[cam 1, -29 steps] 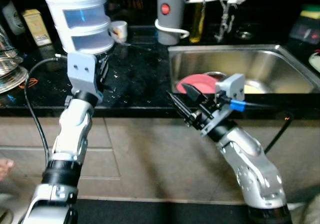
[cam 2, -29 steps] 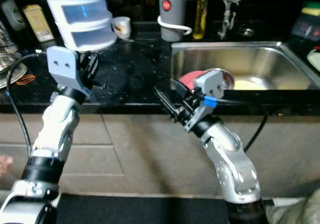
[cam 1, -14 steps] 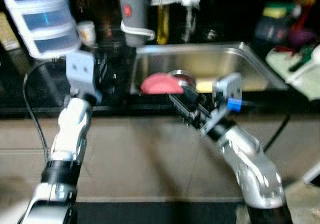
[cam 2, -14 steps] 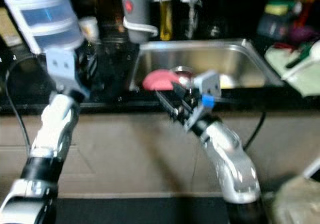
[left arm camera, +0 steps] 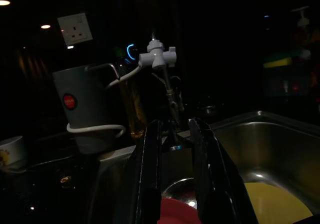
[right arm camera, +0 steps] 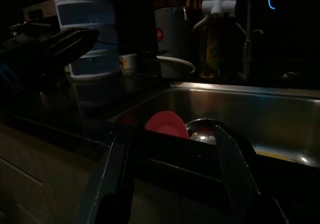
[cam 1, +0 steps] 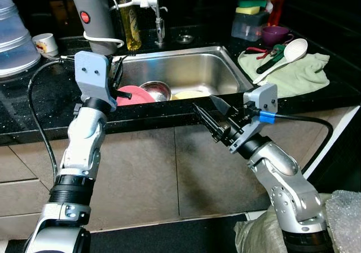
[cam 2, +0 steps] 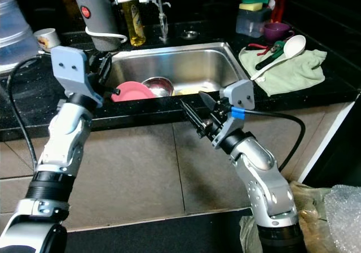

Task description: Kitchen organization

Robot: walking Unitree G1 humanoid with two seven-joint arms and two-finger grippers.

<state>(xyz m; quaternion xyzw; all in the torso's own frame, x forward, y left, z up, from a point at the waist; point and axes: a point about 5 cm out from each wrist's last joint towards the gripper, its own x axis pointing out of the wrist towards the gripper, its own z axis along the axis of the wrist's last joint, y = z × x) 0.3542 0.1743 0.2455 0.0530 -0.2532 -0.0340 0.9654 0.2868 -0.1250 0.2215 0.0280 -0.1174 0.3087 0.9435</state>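
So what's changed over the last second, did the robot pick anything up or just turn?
Only the view swung toward the robot's right: the sink now sits centred and the green cloth with its white ladle has come into view. Nothing was picked up. The left end effector stays raised at the sink's near-left edge, the right end effector open and empty before the counter front. The pink plate lies in the sink as before.
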